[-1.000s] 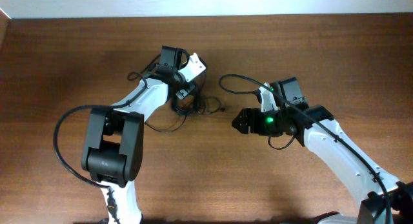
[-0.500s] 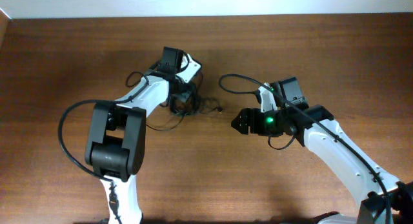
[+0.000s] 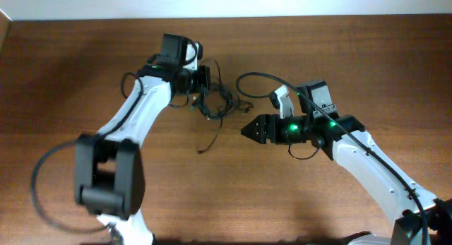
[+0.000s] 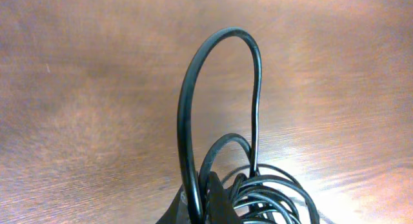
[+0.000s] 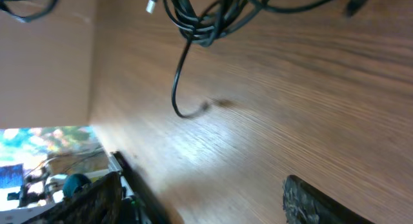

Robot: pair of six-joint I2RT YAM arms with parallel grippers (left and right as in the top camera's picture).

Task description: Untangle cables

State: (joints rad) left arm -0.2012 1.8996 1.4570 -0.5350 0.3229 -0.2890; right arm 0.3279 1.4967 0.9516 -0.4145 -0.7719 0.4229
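The cables point(image 3: 212, 104) are a tangle of thin black cords hanging from my left gripper point(image 3: 200, 81) near the table's back middle. One loose end trails down to the wood point(image 3: 203, 150). In the left wrist view a tall loop and several coils point(image 4: 258, 192) rise from between the shut fingers point(image 4: 216, 208). My right gripper point(image 3: 248, 130) is open and empty, to the right of the bundle and apart from it. The right wrist view shows the bundle point(image 5: 203, 20) ahead with a silvery plug point(image 5: 152, 4), and the open fingers point(image 5: 206, 198) over bare wood.
The wooden table point(image 3: 282, 202) has a pale wall along its far edge point(image 3: 282, 3). Thicker black arm cables point(image 3: 254, 79) loop beside the left arm point(image 3: 42, 174) and above the right arm.
My left gripper has lifted and turned, raising the cable bundle off the table so one end dangles. My right gripper has moved left toward the bundle.
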